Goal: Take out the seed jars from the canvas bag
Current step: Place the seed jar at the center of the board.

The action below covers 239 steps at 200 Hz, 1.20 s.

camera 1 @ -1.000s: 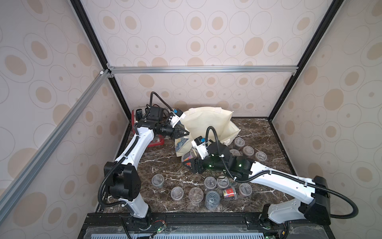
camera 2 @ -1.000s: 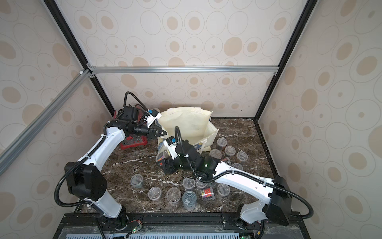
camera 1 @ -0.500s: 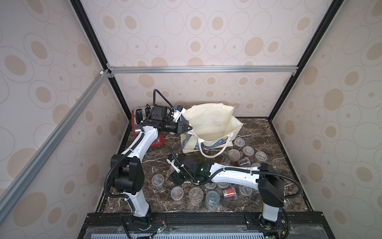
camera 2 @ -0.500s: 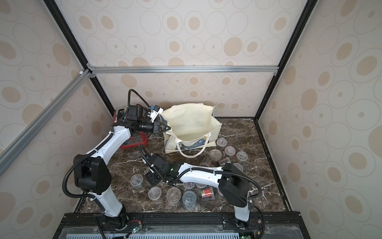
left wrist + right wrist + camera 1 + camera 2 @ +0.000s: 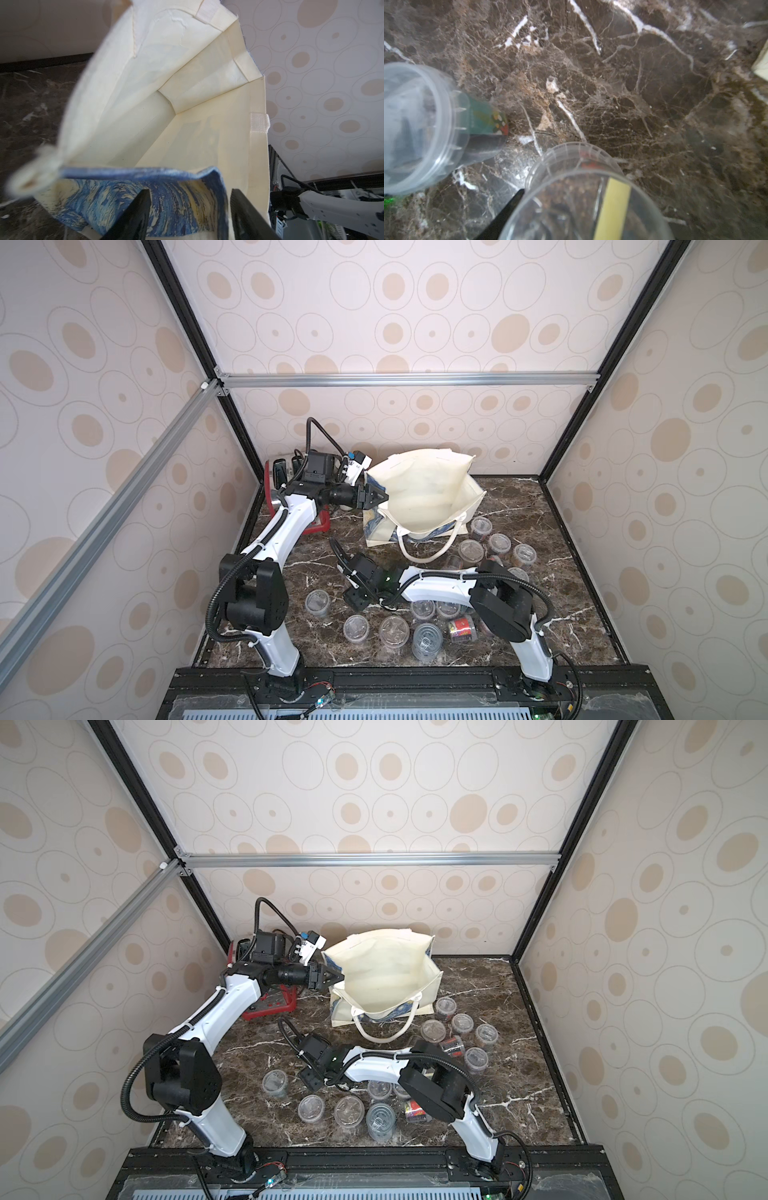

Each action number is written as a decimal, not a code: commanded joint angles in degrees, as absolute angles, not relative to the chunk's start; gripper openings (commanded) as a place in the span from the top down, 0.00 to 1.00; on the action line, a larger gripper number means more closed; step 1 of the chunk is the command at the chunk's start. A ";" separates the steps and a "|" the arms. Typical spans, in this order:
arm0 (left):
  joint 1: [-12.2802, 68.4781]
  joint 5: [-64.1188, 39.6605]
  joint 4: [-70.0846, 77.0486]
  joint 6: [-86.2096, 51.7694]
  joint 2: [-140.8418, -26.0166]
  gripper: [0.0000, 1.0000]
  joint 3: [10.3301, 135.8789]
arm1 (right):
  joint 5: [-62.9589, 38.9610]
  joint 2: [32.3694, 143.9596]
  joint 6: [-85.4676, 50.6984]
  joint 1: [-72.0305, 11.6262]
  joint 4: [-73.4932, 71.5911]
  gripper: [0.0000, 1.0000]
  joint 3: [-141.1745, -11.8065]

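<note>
The canvas bag (image 5: 424,493) (image 5: 382,973) stands open at the back, one cream handle hanging over its front. My left gripper (image 5: 379,498) (image 5: 190,199) is open at the bag's left rim, and the blue printed rim lies loose between its jaws. The bag's cream inside (image 5: 187,116) shows no jars. My right gripper (image 5: 356,600) (image 5: 311,1078) hangs low over the table's front middle. It is opening around a seed jar (image 5: 571,187) with a yellow label; only one finger (image 5: 508,209) shows. A green-labelled seed jar (image 5: 425,124) stands beside it.
Several seed jars stand in a front group (image 5: 393,630) and another group to the right of the bag (image 5: 471,549). One jar (image 5: 317,602) stands left of the right gripper. A red object (image 5: 320,526) sits at the back left under the left arm.
My left gripper shifted the standing bag slightly by its rim, then opened its jaws. My right gripper moved from the bag's mouth toward the front jars with the jar in it.
</note>
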<state>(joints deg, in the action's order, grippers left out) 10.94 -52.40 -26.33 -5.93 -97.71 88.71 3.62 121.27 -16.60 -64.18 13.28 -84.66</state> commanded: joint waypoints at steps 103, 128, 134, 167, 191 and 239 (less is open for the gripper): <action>-1.36 -37.72 -24.51 0.67 -77.03 0.26 72.30 | 3.50 111.28 -16.50 -63.81 12.30 0.00 -82.16; -3.13 -34.25 -21.89 0.03 -72.44 0.19 66.33 | 3.09 104.88 -16.77 -63.82 11.44 0.01 -79.45; -3.46 -33.26 -21.27 0.00 -71.38 0.17 65.09 | 3.26 103.17 -16.70 -63.81 11.23 0.01 -78.77; -4.20 -24.83 -14.37 1.36 -65.64 0.02 55.56 | 11.40 90.89 -17.09 -63.81 8.41 0.01 -71.96; -4.70 -21.70 -10.37 2.53 -63.50 0.02 48.90 | 21.25 81.62 -14.62 -63.56 8.44 0.01 -67.39; -4.57 -13.40 4.64 -4.12 -61.02 0.02 35.27 | 38.29 65.85 -10.39 -55.36 9.71 0.01 -55.60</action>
